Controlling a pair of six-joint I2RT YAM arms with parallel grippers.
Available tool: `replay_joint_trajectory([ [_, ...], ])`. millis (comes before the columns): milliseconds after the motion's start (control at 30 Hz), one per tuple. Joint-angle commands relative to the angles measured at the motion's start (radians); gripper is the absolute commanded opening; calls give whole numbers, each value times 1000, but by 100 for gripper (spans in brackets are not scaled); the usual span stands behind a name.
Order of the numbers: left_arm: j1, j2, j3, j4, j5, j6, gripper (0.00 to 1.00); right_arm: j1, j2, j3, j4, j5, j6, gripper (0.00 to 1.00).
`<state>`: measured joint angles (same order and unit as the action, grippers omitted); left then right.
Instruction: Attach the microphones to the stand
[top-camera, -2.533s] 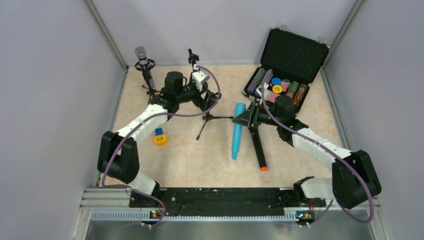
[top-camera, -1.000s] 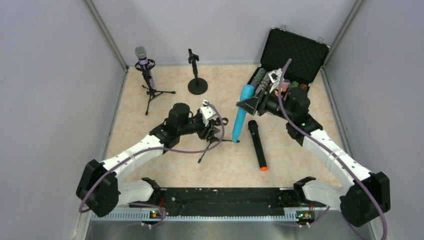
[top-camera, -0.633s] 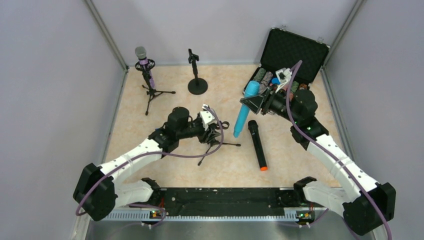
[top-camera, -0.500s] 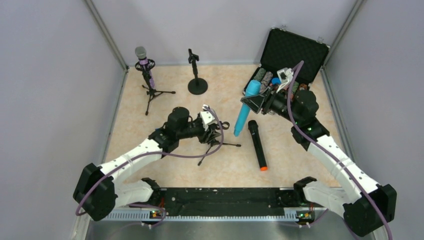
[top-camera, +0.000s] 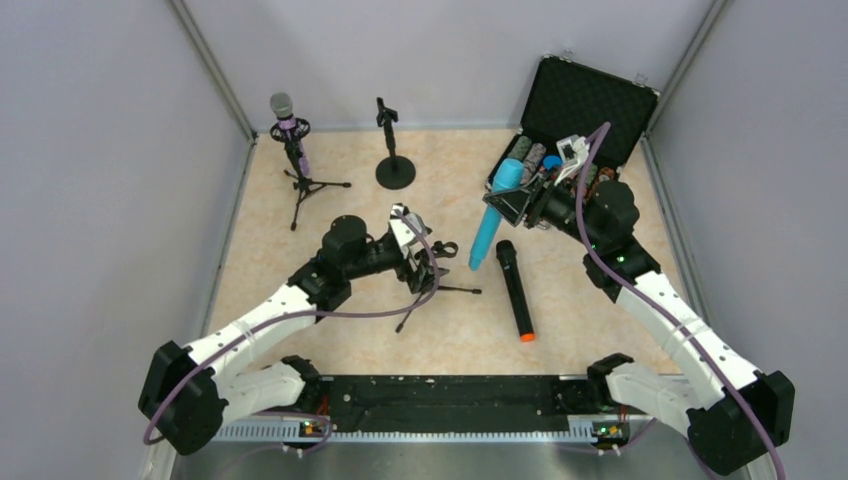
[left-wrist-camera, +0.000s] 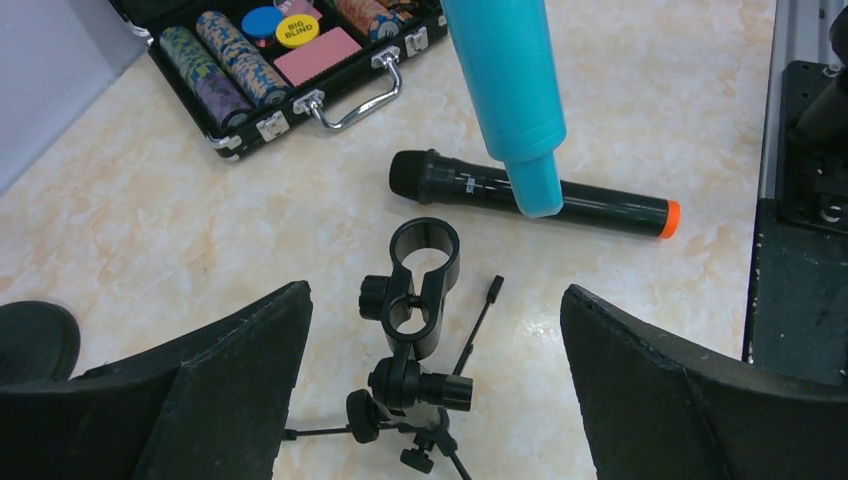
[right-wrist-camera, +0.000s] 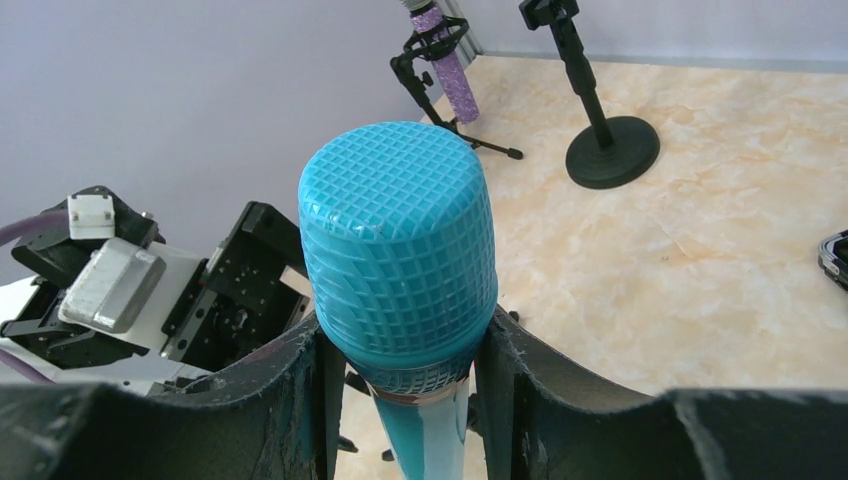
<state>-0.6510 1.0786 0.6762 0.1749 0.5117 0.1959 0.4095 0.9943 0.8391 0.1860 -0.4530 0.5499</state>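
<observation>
1. Blue mic (top-camera: 488, 215): off the surface, right of centre, tilted, with the mesh head up toward the far-right corner and the tail down. The right tool (right-wrist-camera: 400, 340) is clenched on it just below the head.
2. The tail is close by the head end of the black mic (top-camera: 513, 290), which lies flat right of centre, orange end toward the near edge. The purple mic (top-camera: 287, 125) already sits in a stand at the far-left corner.
3. The left tool (left-wrist-camera: 433, 290) is released, fingers spread wide. The tripod (left-wrist-camera: 408, 380) with its ring clip shows between them and touches neither, as far as the wrist view tells.
4. Handling, judged: stiff, light plastic body. The smooth barrel is likely slippery. It narrows to the tail, so go tail-first into the ring. A hold high by the head leaves the barrel free for the clip. The tripod looks light and may tip, so steady it first.
5. Versus 2.5 s ago: the blue mic was already held low beside the black one and is now lifted higher. The left tool was by the far edge and is now near centre, with the tripod drawn nearer too. Over the last half second the left arm only shifted slightly.
</observation>
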Motion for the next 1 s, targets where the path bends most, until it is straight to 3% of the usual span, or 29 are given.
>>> replay_joint_trajectory([
  [0,-6,-24,-11,116,25,-58,99,-5,-25,22,55,3,-9,0],
  [167,-6,-7,-8,177,22,-128,99,-3,-28,21,41,-3,-14,0],
  [500,-1,82,87,242,-142,-279,99,-4,-33,21,53,4,-18,0],
  [967,58,72,155,122,-239,-235,99,-4,-11,31,114,-25,-32,0],
])
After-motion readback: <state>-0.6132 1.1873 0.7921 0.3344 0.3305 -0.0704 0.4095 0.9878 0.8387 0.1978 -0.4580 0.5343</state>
